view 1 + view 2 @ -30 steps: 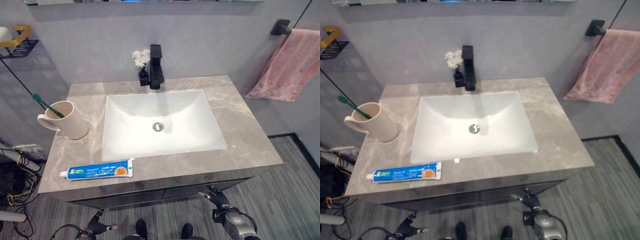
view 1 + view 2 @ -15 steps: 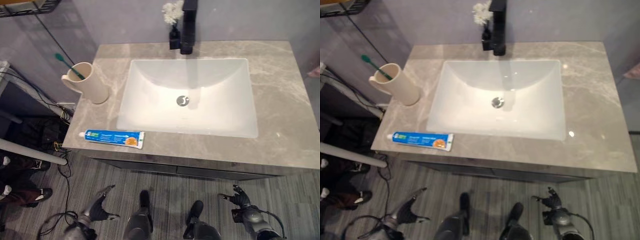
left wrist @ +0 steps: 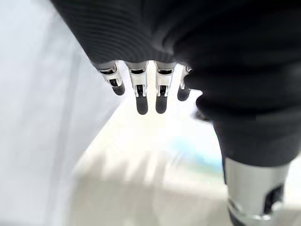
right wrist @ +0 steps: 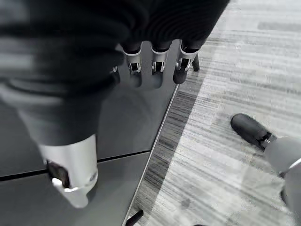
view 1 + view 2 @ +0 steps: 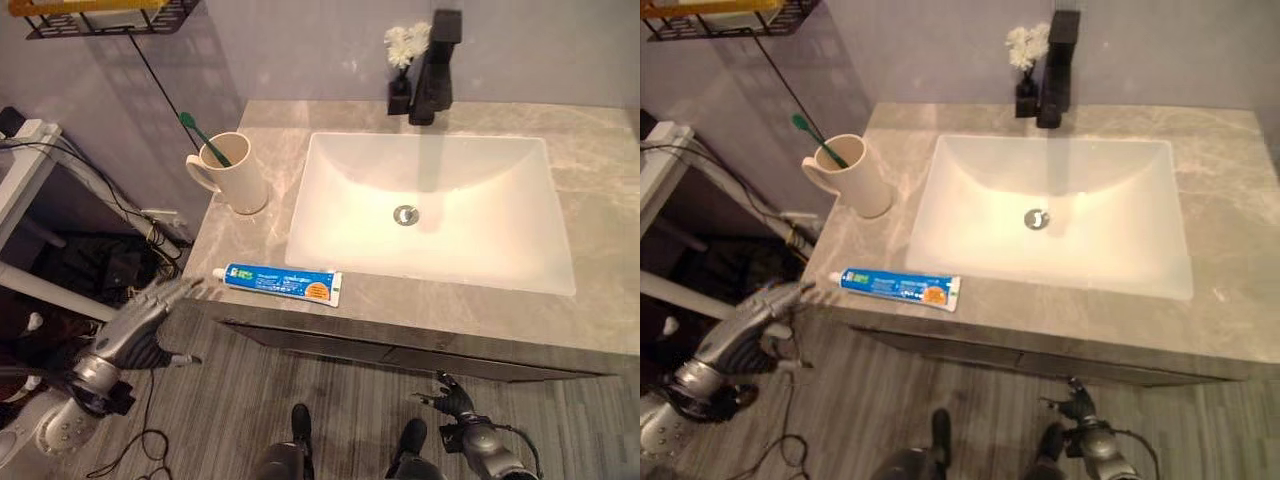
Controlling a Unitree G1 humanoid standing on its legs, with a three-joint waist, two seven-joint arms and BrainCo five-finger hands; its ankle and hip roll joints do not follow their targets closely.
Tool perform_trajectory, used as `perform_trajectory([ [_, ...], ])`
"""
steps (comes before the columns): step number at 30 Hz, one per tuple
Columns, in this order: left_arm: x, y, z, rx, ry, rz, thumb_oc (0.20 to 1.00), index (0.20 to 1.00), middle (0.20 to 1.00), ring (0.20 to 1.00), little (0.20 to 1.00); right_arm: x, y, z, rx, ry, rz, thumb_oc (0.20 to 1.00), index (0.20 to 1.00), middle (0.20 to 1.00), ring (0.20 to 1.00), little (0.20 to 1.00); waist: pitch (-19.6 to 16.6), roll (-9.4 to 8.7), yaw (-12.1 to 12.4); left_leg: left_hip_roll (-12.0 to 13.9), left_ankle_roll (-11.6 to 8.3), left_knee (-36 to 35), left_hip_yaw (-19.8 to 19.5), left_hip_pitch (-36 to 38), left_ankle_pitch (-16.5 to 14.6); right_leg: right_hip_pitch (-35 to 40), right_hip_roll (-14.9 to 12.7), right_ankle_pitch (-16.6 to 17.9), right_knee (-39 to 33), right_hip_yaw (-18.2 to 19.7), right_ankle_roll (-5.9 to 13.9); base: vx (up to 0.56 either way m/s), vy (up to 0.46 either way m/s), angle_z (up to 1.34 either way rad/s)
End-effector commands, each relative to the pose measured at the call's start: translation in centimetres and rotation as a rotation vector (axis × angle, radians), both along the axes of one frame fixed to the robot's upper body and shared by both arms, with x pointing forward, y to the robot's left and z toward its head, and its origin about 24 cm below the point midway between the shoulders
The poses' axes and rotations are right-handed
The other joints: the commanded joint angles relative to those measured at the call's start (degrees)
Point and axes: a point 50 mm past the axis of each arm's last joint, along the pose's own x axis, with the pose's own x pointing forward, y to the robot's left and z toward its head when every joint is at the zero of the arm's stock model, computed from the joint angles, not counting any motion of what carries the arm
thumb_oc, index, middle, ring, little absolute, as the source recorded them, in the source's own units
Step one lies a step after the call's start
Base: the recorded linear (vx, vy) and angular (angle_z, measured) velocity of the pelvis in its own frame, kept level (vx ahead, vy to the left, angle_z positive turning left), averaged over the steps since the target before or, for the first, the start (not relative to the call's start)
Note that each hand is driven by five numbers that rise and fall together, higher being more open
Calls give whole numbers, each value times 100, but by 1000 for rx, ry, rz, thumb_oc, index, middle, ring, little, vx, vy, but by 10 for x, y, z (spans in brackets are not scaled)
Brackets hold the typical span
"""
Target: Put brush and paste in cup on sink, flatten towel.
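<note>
The toothpaste tube — blue and white with an orange patch near its flat end — lies flat on the grey marbled counter, in front of the white basin at its left front corner and close to the counter's front edge. Its cap end points away from the basin, toward the counter's left end. The cream cup stands upright on the counter left of the basin, behind the tube and well apart from it, its handle turned away from the basin. The green toothbrush already leans inside the cup, its head sticking up past the rim on the side away from the basin.

Behind the basin, at the middle of its back edge, stands the black faucet, and just beside it a small dark vase of white flowers.

The left hand hangs off the counter, below and to the left of the basin's left front corner, near the tube's cap end but not touching it — fingers straight and spread, grasping nothing. In its own wrist view the fingers also reach out straight over a pale blurred surface.

The right hand is low in front of the dark cabinet under the basin, fingers relaxed and empty.
</note>
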Motion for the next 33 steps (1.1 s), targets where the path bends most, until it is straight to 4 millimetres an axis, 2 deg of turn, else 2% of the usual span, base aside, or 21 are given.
perform_trajectory([
  [1, 4, 6, 26, 90, -88, -18, 1000, 1000, 1000, 1000, 1000, -13, 1, -5, -6, 65, 109, 1000, 1000, 1000, 1000, 1000, -292, -102, -51, -30, -34, 42, -214, -175, -102, -96, -412, 141, 270, 221, 387, 81, -9, -13],
  [5, 6, 2, 30, 72, -117, -34, 1000, 1000, 1000, 1000, 1000, -20, 0, -6, -3, 82, 107, 1000, 1000, 1000, 1000, 1000, -375, -137, -137, -46, -34, 42, -197, -123, -150, -27, -439, 156, 207, 187, 412, 48, -1, 1],
  [9, 9, -2, 24, 4, -105, -34, 1000, 1000, 1000, 1000, 1000, -20, 0, -8, -13, 91, 102, 1000, 1000, 1000, 1000, 1000, -379, -122, -173, -60, -27, 42, -106, -51, -186, -31, -412, 197, 102, 323, 423, 18, 8, -6],
  [14, 10, -6, 18, -47, -60, -46, 1000, 1000, 1000, 1000, 1000, -27, -1, -10, -17, 112, 105, 1000, 1000, 1000, 1000, 1000, -346, -187, -279, 2, -31, 56, 27, 6, -210, -61, -321, 211, 19, 489, 407, 26, -19, -25],
  [19, 16, -3, 17, 8, -58, -40, 1000, 1000, 1000, 1000, 1000, -24, 3, -11, 5, 108, 86, 1000, 1000, 1000, 1000, 1000, -290, -312, -367, 52, -44, 74, 176, 49, -220, -130, -262, 227, -10, 649, 392, 13, -28, -11],
  [22, 18, -4, 15, 20, -51, -42, 1000, 1000, 1000, 1000, 1000, -30, 4, -15, 6, 135, 99, 1000, 1000, 1000, 1000, 1000, -314, -383, -434, 86, -53, 68, 301, 107, -240, -172, -228, 243, -40, 780, 377, 26, -18, -22],
  [33, 26, 7, 0, -18, -9, 26, 1000, 1000, 1000, 1000, 1000, -37, 2, -18, 34, 157, 47, 1000, 1000, 1000, 1000, 1000, -287, -449, -568, 124, -62, 53, 519, 173, -271, -295, -165, 269, -79, 1016, 374, 18, -7, -16],
])
